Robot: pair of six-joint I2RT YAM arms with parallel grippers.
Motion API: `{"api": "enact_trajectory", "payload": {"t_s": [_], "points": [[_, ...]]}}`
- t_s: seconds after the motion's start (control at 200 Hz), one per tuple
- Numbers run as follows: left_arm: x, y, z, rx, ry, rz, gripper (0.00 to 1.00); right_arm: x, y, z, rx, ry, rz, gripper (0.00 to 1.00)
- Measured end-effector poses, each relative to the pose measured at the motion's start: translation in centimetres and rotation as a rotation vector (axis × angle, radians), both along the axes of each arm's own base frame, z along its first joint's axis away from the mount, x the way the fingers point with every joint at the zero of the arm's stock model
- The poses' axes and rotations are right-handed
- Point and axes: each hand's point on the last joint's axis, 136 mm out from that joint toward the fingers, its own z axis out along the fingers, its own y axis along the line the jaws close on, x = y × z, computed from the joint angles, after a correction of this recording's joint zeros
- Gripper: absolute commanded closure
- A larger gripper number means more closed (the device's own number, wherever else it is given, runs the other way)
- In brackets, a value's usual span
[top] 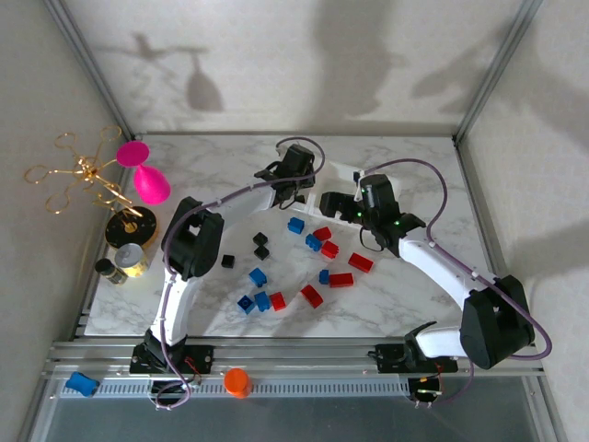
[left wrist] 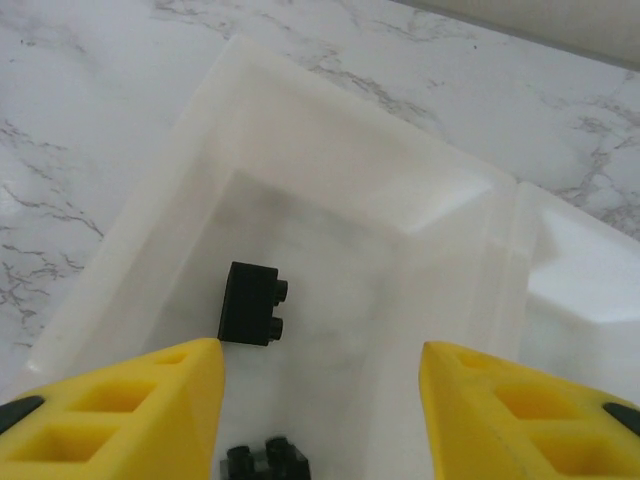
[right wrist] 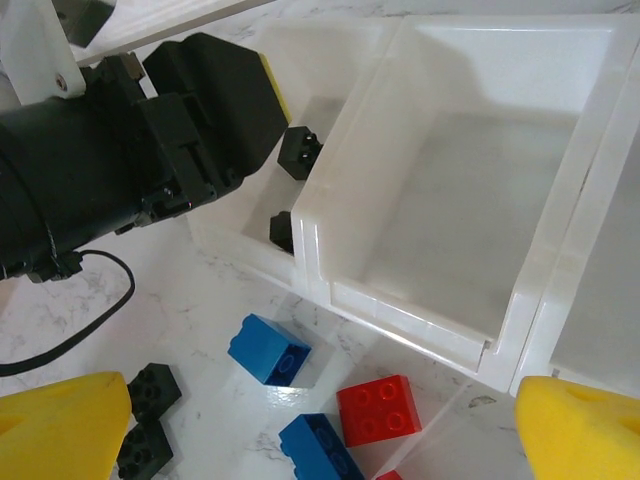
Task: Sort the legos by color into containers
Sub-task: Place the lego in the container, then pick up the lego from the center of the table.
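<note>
My left gripper (left wrist: 322, 400) hangs open over the end compartment of the white tray (left wrist: 330, 150), its yellow fingers wide apart and holding nothing. Two black legos (left wrist: 252, 303) lie loose on that compartment's floor. My right gripper (right wrist: 320, 430) is open above the table just in front of the tray (right wrist: 400, 300), with a red lego (right wrist: 378, 410) and a blue lego (right wrist: 270, 350) below it. The middle compartment (right wrist: 460, 200) holds nothing. From above, the left gripper (top: 287, 189) and right gripper (top: 333, 204) cover most of the tray (top: 342, 171). Red, blue and black legos (top: 312, 296) are scattered in front.
A gold wire stand (top: 87, 175) with a pink goblet (top: 147, 180) stands at the left edge, and a small can (top: 129, 261) sits beside it. An orange knob (top: 237, 381) and a blue piece (top: 81, 383) rest on the front rail. Three black legos (top: 260, 245) lie left of centre.
</note>
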Motion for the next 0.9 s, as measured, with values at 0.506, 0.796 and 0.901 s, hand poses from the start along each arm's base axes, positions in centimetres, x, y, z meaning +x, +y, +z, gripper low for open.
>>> {"api": "enact_trajectory", "payload": {"t_s": [0.506, 0.796, 0.901], "points": [[-7.9, 4.4, 4.9, -0.05, 0.002, -0.036, 0.45, -2.4, 1.9, 1.5, 0.026, -0.019, 0.141, 0.01], [-13.9, 7.7, 0.8, 0.004, 0.107, -0.03, 0.43, -6.6, 4.7, -1.7, 0.0, 0.045, 0.271, 0.01], [-16.0, 8.3, -1.7, 0.043, 0.169, -0.037, 0.42, -8.1, 5.7, -2.8, -0.009, 0.064, 0.315, 0.01]]}}
